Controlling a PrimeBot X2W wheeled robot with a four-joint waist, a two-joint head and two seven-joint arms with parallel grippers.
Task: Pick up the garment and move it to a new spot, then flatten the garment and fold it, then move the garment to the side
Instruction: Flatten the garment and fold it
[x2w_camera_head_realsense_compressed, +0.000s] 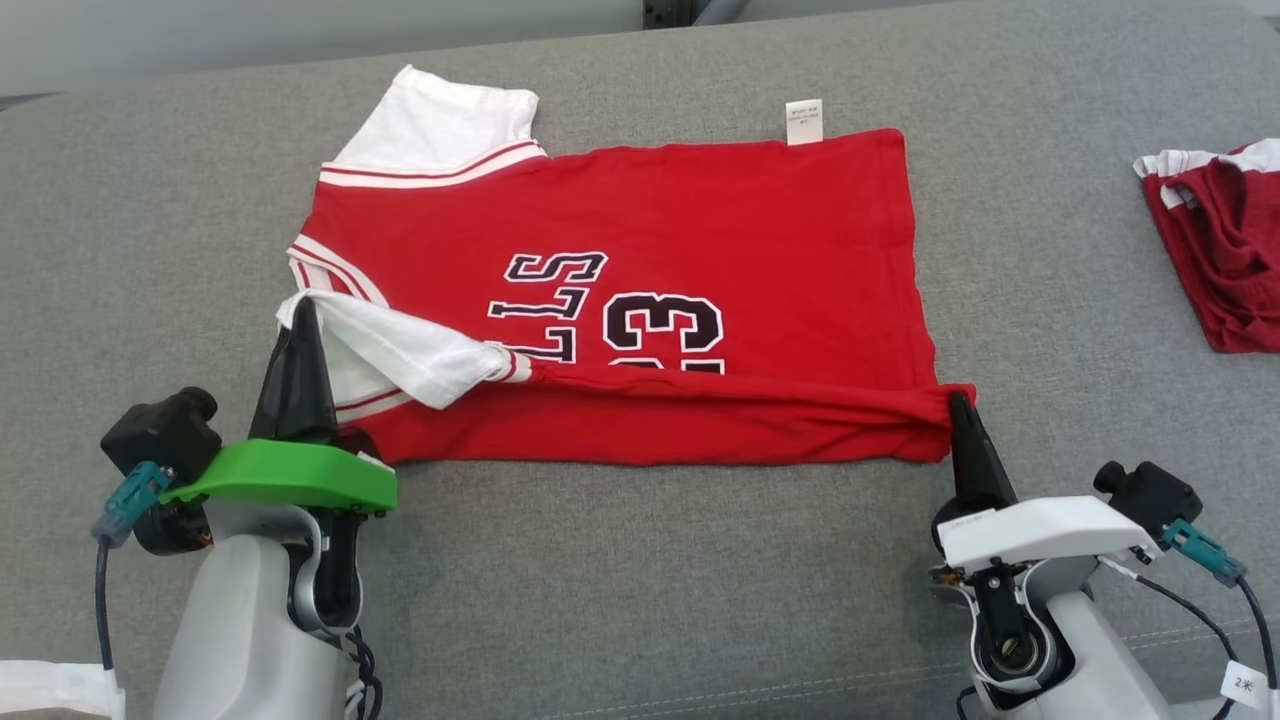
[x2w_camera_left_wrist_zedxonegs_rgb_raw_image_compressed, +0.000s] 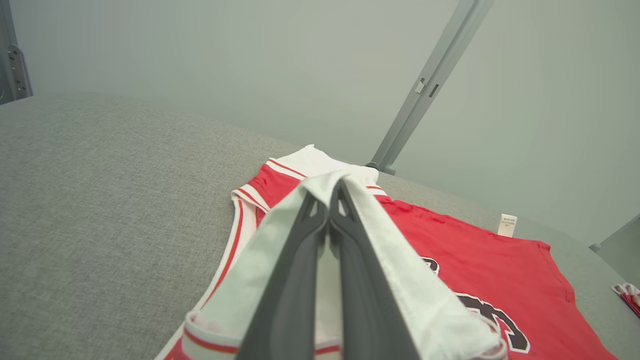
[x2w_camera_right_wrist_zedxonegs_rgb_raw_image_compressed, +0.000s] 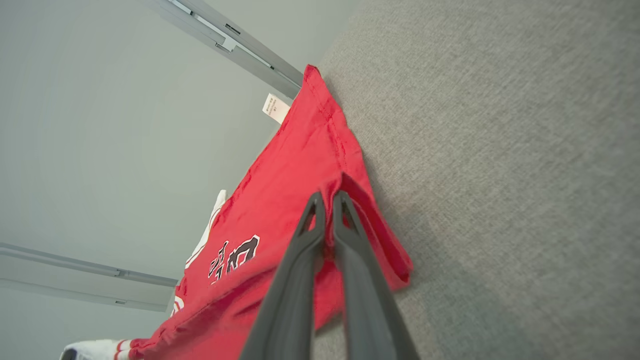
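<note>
**Progress**
1. Garment (x2w_camera_head_realsense_compressed: 640, 250): a red jersey with white sleeves and black lettering. It lies spread ahead of both grippers, neck end toward the left one and hem toward the right one. The move to a new spot and the flattening look done. A lengthwise fold looks under way, as the near long edge is raised and rolled toward the lettering. Finishing the fold and moving the garment aside remain.
2. Left gripper (x2w_camera_head_realsense_compressed: 304, 308): fingers pinched shut on the near white sleeve (x2w_camera_head_realsense_compressed: 400, 355).
3. Right gripper (x2w_camera_head_realsense_compressed: 958, 402): fingers pinched shut on the near hem corner.

**Surface and room**
4. Grey woven surface (x2w_camera_head_realsense_compressed: 150, 250): extends under and around both grippers, with slight wrinkles.
5. Pale grey-green wall (x2w_camera_left_wrist_zedxonegs_rgb_raw_image_compressed: 200, 60): beyond the fingertips.
6. Second red-and-white garment (x2w_camera_head_realsense_compressed: 1225, 260): crumpled, well off to the right gripper's outer side.
7. Grey metal strut (x2w_camera_left_wrist_zedxonegs_rgb_raw_image_compressed: 430, 85): slants up beyond the left fingertips.
8. White label (x2w_camera_head_realsense_compressed: 804, 121): at the garment's far edge, ahead of the right gripper.
</note>
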